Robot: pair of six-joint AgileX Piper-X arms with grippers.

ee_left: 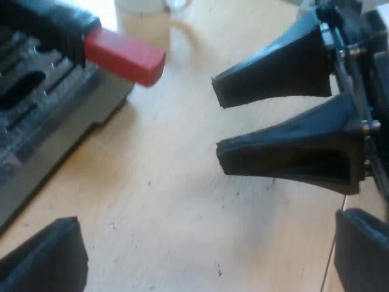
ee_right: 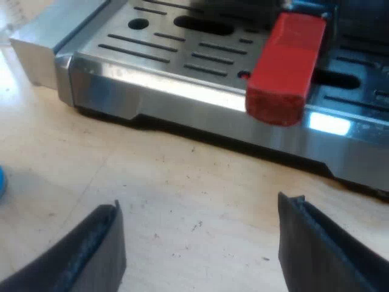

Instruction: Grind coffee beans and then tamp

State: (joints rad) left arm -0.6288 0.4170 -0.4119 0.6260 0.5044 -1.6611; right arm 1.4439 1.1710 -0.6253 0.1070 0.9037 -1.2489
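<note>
The holder's red handle end (ee_left: 124,56) juts out over the espresso machine's slotted metal drip tray (ee_left: 36,121). My left gripper (ee_left: 206,243) hovers low over the wooden table, open with nothing between its fingers. Ahead of it my right gripper (ee_left: 217,121) points its two black fingers toward the red end, a short way off. In the right wrist view the red handle end (ee_right: 285,67) hangs above the drip tray (ee_right: 182,67), straight ahead of my right gripper (ee_right: 200,207), which is open and holds nothing.
A pale, blurred vessel (ee_left: 146,6) stands on the table beyond the red end. A sliver of something blue (ee_right: 2,182) lies on the table beside my right gripper. Bare wooden tabletop (ee_right: 182,182) stretches before the machine.
</note>
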